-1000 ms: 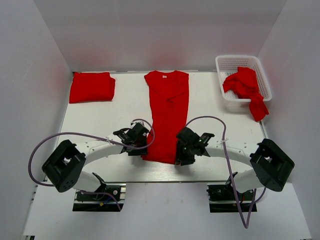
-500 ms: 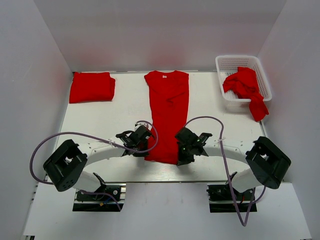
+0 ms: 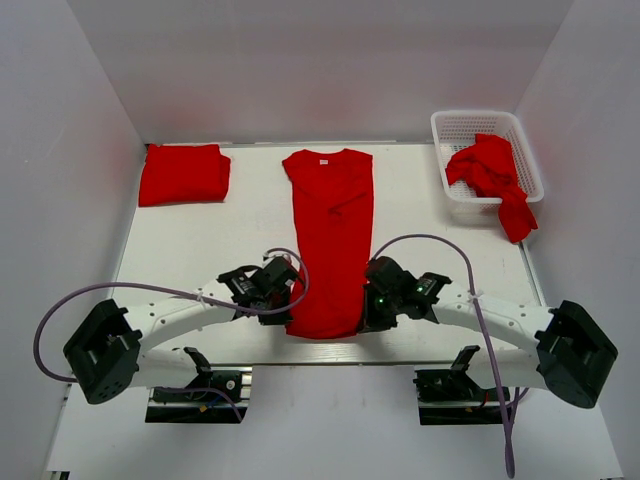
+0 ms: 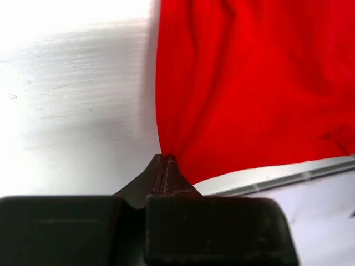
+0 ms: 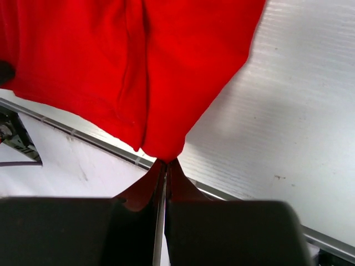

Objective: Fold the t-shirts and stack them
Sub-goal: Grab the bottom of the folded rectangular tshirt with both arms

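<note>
The long middle t-shirt (image 3: 330, 240) has slid a bit toward the table (image 3: 200, 240)'s near edge since a second ago. Left gripper (image 4: 165, 159) and right gripper (image 5: 166, 162) are each pinched tight on a bottom hem corner.

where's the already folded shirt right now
In the top external view the folded t-shirt lies flat at the far left corner of the table, left of the long t-shirt spread down the middle and opposite the white basket at far right.
</note>
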Robot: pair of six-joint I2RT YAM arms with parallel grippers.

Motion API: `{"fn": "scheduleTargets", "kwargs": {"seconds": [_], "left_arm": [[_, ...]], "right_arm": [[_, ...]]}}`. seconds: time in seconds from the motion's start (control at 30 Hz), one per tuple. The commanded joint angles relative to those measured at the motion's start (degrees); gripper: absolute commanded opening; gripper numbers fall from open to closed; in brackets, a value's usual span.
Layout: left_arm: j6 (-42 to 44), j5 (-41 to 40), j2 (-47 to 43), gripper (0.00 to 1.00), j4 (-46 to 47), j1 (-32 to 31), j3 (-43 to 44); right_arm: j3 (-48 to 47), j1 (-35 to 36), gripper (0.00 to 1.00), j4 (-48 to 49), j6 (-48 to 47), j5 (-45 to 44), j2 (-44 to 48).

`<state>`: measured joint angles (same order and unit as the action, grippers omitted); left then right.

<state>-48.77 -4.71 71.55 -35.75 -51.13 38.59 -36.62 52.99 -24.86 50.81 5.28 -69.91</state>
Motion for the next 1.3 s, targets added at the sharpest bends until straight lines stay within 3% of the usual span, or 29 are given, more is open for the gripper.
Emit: {"fn": "scheduleTargets", "kwargs": {"seconds": [0.0,0.5,0.73,0.87,1.27], "left_arm": [[-1.0,-0.1,-1.4,0.0,-3.7,-0.5,4.8],[-6.5,-15.1,14.6,0.0,-17.8,4.5,30.0],[-0.5,-11.5,20.8,0.0,-12.1,11.0,34.4],[5.4,-10.3,21.4,0.0,-4.0,13.3,36.2],[18.2,-6.6,30.5,0.0,4.9,16.3,46.4]], "right_arm": [[-0.2,0.1,0.0,-2.3,-0.3,-1.1,2.1],[-15.1,-5.4,0.0,-4.8,-7.2,-15.6,-3.5],[-21.2,-10.3,0.0,-2.4,-13.4,-14.9,-8.8],[-25.4,-14.2,0.0,-2.1,-16.1,-14.7,-12.1],[-33.1,-21.4,0.0,0.7,-21.9,-9.2,-20.6]]}}
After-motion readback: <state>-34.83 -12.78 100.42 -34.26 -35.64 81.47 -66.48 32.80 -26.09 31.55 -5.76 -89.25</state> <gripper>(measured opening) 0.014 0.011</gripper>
